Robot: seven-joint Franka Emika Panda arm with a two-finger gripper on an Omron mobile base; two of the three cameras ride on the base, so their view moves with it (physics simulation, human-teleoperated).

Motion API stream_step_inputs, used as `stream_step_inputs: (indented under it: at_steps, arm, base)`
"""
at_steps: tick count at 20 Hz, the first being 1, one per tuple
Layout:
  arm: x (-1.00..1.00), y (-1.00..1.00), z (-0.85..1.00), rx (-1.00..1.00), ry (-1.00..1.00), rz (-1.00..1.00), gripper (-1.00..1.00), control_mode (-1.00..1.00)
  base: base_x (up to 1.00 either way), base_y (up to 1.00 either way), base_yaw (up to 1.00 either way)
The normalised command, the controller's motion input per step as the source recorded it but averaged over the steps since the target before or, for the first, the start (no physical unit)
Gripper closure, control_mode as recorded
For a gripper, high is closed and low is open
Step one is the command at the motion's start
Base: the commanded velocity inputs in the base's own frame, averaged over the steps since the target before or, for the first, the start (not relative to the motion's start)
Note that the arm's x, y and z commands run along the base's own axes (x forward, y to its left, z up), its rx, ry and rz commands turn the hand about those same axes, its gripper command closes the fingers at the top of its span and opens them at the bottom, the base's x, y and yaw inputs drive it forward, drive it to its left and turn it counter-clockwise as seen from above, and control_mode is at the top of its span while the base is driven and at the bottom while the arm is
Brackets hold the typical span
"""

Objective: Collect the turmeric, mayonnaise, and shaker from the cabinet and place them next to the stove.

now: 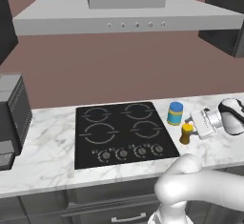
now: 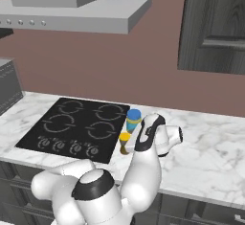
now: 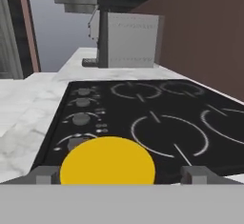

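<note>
Two jars we see on the tabletop (image 1: 52, 142) beside the stove (image 1: 121, 133); turmeric (image 1: 187, 133) between our released gripper's (image 3: 119, 174) fingertips, mayonnaise (image 1: 175, 113) behind.

A white marble table (image 1: 52, 144) runs along a brown-red wall (image 1: 124, 66). A pale grey hood (image 1: 126, 13) hangs on the wall above it. A grey machine (image 1: 12, 113) stands at the left end. Dark drawers (image 1: 105, 204) are under the table.

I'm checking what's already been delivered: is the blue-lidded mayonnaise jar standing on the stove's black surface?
No, the mayonnaise stands on the marble counter just right of the stove, behind the turmeric.
</note>
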Motion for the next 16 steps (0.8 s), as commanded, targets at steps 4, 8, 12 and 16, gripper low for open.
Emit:
stream_step_inputs:
  at_steps: [4, 8, 12, 16]
  arm:
    - [-0.03, 0.00, 0.18, 0.00, 0.00, 0.00, -1.00, -1.00]
    - [-0.08, -0.05, 0.26, 0.00, 0.00, 0.00, -1.00, -1.00]
    - [-0.26, -0.07, 0.28, 0.00, -0.01, 0.00, -1.00, -1.00]
    - [-0.50, -0.01, 0.28, 0.00, 0.00, -0.04, -1.00, -1.00]
  base:
    - [0.00, 0.00, 0.00]
    - [0.00, 0.00, 0.00]
    - [0.00, 0.00, 0.00]
    - [0.00, 0.00, 0.00]
